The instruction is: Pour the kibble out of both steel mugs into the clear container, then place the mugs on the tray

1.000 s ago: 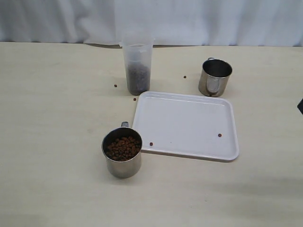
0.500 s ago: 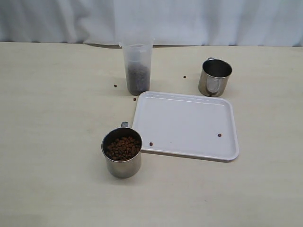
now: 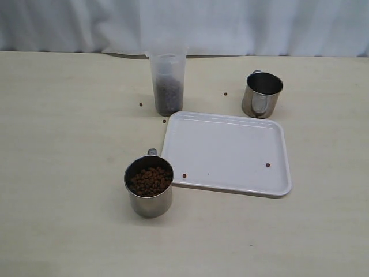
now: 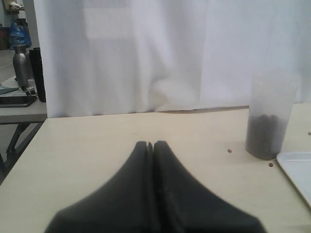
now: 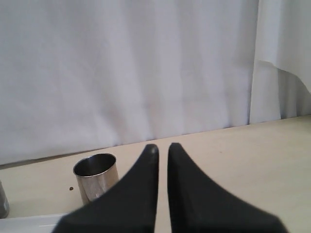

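Observation:
A steel mug (image 3: 149,193) full of kibble (image 3: 150,180) stands by the near left corner of the white tray (image 3: 228,153). The other steel mug (image 3: 261,95) stands behind the tray's far right corner and looks empty; it also shows in the right wrist view (image 5: 96,177). The clear container (image 3: 168,81), partly filled with kibble, stands behind the tray's far left corner. Neither gripper appears in the exterior view. My left gripper (image 4: 150,143) is shut and holds nothing, well short of the container (image 4: 269,116). My right gripper (image 5: 163,146) is shut to a thin slit, holding nothing.
Loose pellets lie on the table beside the container (image 3: 140,104) and near the far mug (image 3: 225,94). Two pellets lie on the tray. A white curtain hangs behind the table.
A dark part of the right arm at the right edge of the exterior view has withdrawn out of sight. Mugs, container and tray have not moved.

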